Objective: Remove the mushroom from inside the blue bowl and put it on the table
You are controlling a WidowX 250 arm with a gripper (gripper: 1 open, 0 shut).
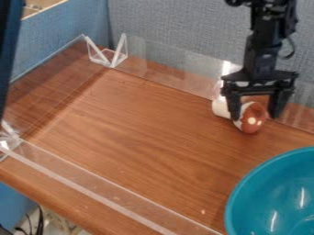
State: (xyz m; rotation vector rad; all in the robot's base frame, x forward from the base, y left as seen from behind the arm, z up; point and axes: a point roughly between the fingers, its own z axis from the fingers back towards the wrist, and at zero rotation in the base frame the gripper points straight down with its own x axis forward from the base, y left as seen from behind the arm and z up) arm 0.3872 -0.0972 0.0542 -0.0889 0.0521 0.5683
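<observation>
Table [135, 128]: reddish wood-grain top with low clear walls along its edges. The work area lies at the far right corner, close to a wall, so a nudged object could roll against the acrylic and be awkward to reach.
Blue bowl [280, 197]: sits at the near right corner, partly cut off by the frame. No mushroom is visible inside it; the task's starting condition does not match what is seen.
Gripper [256, 99]: pointing straight down, jaws spread wide, nothing between them gripped. Its fingers stand on either side of the mushroom, low over the tabletop.
Mushroom [247, 117]: lies on its side on the table, well apart from the bowl, orange-brown cap to the right, cream stem to the left.
Risk, primary: a fingertip may land on the rounded cap and push it aside instead of straddling it.
Risk, secondary: closing on the smooth cap may squeeze the piece out sideways.
Risk, tertiary: descending too far may drive the fingers into the tabletop.
</observation>
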